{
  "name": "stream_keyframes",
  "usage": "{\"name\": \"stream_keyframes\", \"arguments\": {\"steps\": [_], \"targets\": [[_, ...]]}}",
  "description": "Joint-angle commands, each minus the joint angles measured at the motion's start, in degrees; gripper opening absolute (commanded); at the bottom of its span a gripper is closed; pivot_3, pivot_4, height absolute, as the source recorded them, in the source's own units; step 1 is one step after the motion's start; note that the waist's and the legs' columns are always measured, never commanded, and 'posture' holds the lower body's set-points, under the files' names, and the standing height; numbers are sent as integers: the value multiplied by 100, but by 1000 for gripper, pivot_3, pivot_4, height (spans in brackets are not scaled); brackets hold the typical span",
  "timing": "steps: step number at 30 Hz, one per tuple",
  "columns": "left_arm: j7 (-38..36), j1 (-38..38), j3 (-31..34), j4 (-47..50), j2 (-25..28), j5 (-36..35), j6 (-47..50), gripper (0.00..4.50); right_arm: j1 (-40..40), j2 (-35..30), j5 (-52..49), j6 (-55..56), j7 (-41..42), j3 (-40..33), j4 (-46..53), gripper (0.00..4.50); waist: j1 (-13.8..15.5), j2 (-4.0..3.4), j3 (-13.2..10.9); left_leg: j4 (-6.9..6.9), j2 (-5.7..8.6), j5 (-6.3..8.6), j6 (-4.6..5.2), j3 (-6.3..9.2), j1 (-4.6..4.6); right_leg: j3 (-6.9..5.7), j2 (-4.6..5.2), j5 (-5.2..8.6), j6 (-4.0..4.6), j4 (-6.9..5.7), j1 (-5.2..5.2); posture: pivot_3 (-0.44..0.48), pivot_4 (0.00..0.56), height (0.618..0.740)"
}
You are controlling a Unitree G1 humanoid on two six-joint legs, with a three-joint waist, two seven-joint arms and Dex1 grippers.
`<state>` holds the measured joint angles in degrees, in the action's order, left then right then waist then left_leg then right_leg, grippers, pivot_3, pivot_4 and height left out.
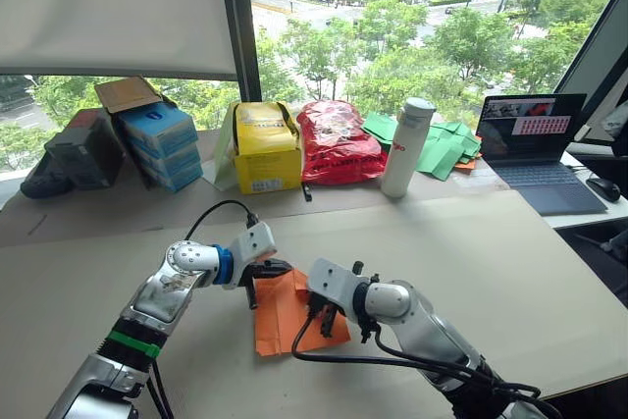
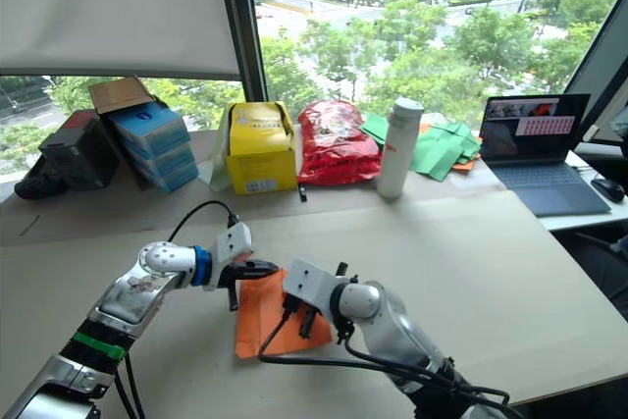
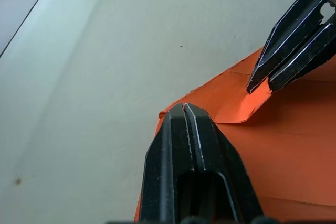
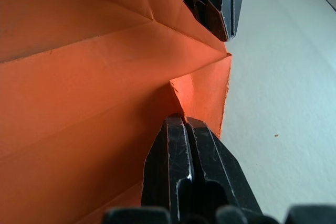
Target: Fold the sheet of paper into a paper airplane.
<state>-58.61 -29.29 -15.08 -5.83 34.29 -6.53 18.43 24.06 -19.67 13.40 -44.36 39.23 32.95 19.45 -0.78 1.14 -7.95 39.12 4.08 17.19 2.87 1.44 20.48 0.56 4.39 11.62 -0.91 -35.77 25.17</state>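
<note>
Silver-white arms, blue and green bands, black cables, black claws.

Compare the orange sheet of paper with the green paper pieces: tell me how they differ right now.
The sheet of paper is orange; the green paper pieces are green. The sheet lies near the table's front, between the left gripper and right gripper, only the right one shut on its folded corner; the green pieces sit untouched at the back, beside the white bottle and laptop. The sheet is a single piece; the green ones form a loose pile. Both are creased paper.
</note>
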Motion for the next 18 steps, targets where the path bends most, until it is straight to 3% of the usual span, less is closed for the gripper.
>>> {"name": "stream_keyframes", "arguments": {"steps": [1,6,18], "targets": [[10,-162,-77,-147,-86,173,-285,0,5,0,6,-191,33,154,43,25,-6,0,0,0,0,0,0,0,0,0,0,0,0,0,1,0,150,740],[-6,-267,-205,-331,-205,355,-454,0,38,0,-10,-236,18,181,40,25,1,1,1,3,0,0,0,0,1,-1,0,0,0,-1,1,0,150,740],[-210,-776,707,186,8,-468,295,0,70,-17,-32,-219,-2,176,-84,25,-4,3,2,8,0,-1,-1,0,4,-5,-2,0,-1,-5,2,0,150,740]]}}
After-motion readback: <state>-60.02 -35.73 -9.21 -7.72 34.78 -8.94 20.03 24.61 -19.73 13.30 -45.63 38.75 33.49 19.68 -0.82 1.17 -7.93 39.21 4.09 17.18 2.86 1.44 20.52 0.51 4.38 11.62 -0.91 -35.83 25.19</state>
